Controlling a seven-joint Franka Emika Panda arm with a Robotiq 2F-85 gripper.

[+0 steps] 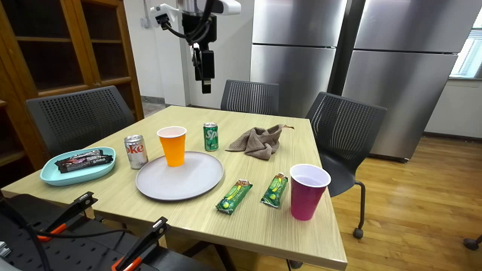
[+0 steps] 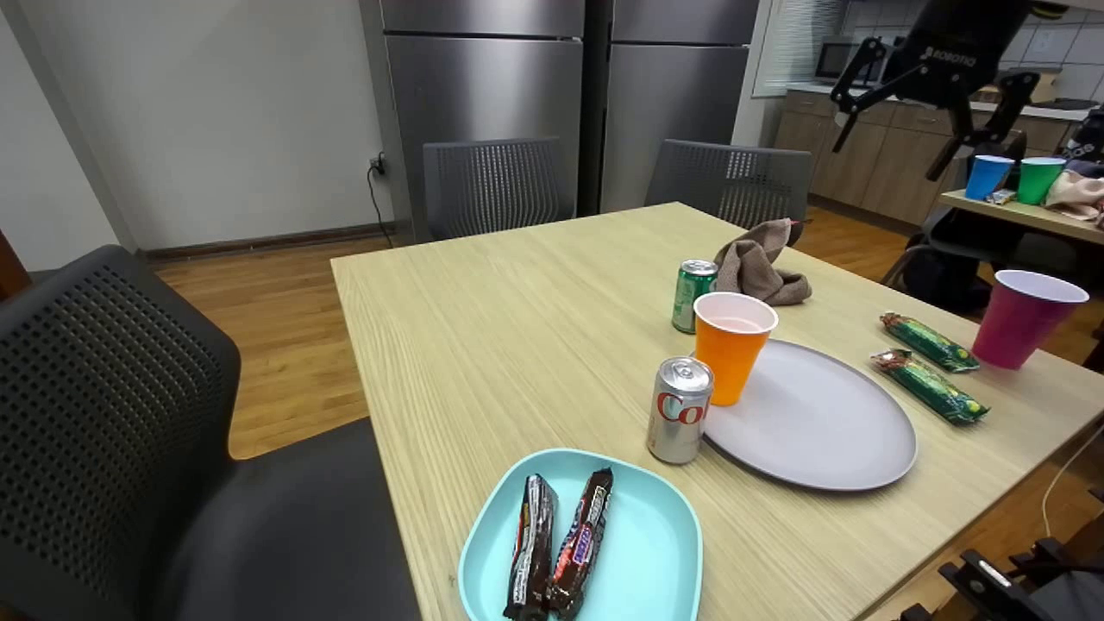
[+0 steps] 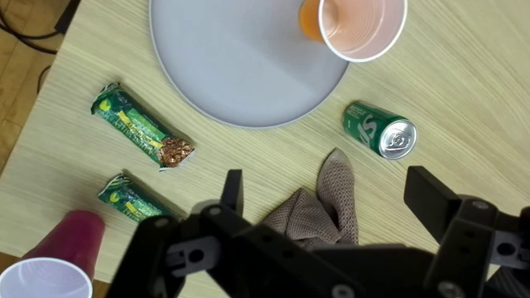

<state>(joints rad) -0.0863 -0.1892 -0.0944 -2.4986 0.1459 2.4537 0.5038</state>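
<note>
I operate the gripper (image 2: 888, 156) well above the table (image 2: 483, 345); its jaws stand wide apart and hold nothing. In the wrist view, the cloth (image 3: 302, 217) appears between the two fingers, lying crumpled on the table below. The green can (image 3: 366, 128) stands upright near the cloth. The orange cup (image 1: 174, 148) stands on the gray plate (image 1: 180, 184). Two snack bars (image 1: 234, 196) lie between the plate and the purple cup (image 1: 305, 201).

towel (image 3: 308, 217): rough cloth | plate (image 3: 248, 62): matt | sprite can (image 3: 377, 130): glossy metal
</note>
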